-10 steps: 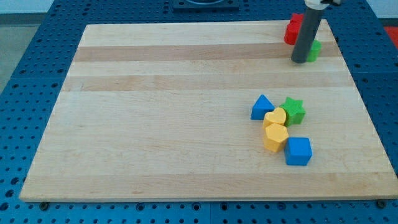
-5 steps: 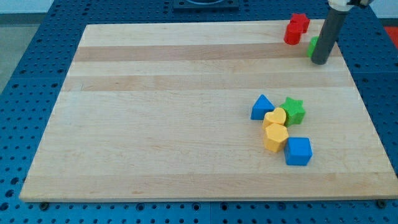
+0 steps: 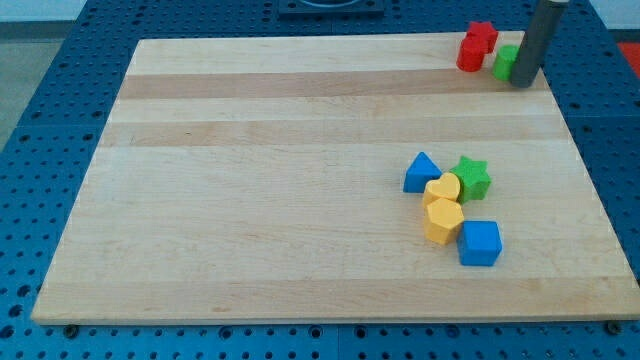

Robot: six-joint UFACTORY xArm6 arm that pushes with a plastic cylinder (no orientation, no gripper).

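Green block (image 3: 507, 62) touching my tip (image 3: 523, 85) on the tip's left side, red blocks (image 3: 476, 47) just beyond (a bare rod, nothing grasped). Close to the wooden board's (image 3: 300, 180) top-right edge; could slip off if nudged outward.

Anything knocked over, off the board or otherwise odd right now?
Nothing stands out. All blocks sit flat on the wooden board. My tip is against the green block near the view's top right, beside the red blocks. The other five cluster lower right.
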